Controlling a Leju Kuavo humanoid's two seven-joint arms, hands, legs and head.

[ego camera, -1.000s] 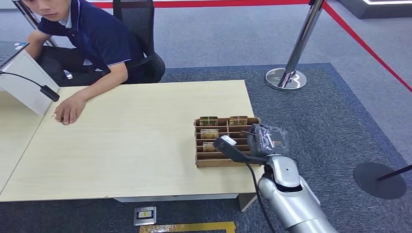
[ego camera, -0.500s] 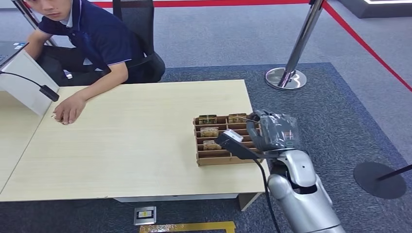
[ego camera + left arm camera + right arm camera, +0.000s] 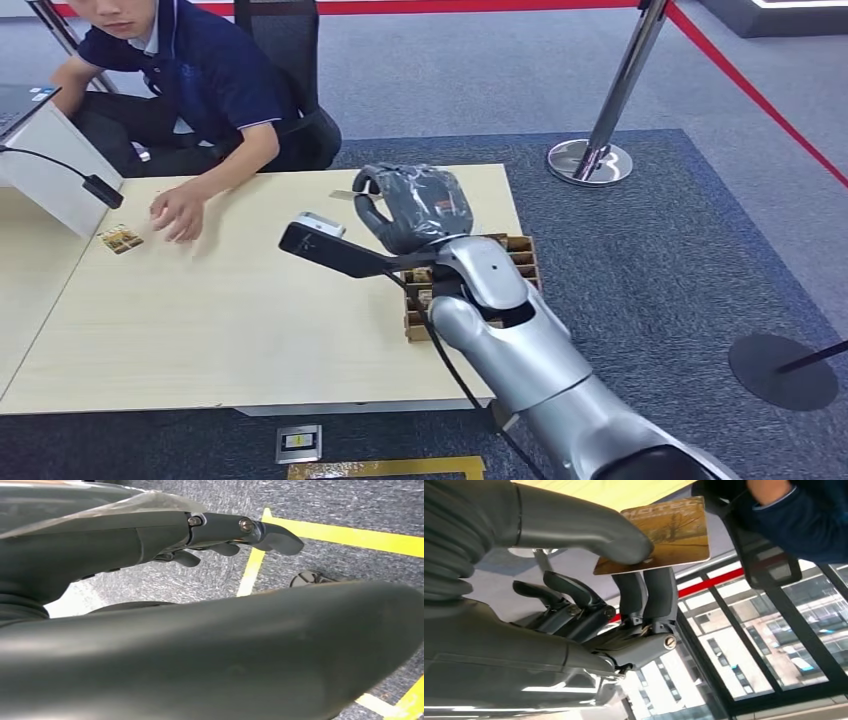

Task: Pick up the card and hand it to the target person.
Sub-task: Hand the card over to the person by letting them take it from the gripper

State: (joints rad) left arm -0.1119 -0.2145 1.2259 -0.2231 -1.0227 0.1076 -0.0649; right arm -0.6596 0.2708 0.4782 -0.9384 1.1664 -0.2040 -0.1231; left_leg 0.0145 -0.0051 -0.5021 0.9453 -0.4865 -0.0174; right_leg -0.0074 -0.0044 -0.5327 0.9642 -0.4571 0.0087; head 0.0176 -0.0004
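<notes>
On the table's (image 3: 250, 330) left edge, a second card (image 3: 120, 239) beside the person's hand (image 3: 178, 212). Mid-table, raised right hand (image 3: 415, 205), thumb and fingers (image 3: 659, 592) pinching the card (image 3: 674, 532). Left hand (image 3: 215, 535) hanging, fingers loosely extended, holding nothing.

The right arm (image 3: 540, 370) is smooth silver metal with a black cable running along it. The right hand (image 3: 415, 205) is dark grey under a clear plastic film, with a ribbed cover, thick grey thumb, darker fingers (image 3: 659, 597) and silver screws. The left hand (image 3: 200, 535) matches.
</notes>
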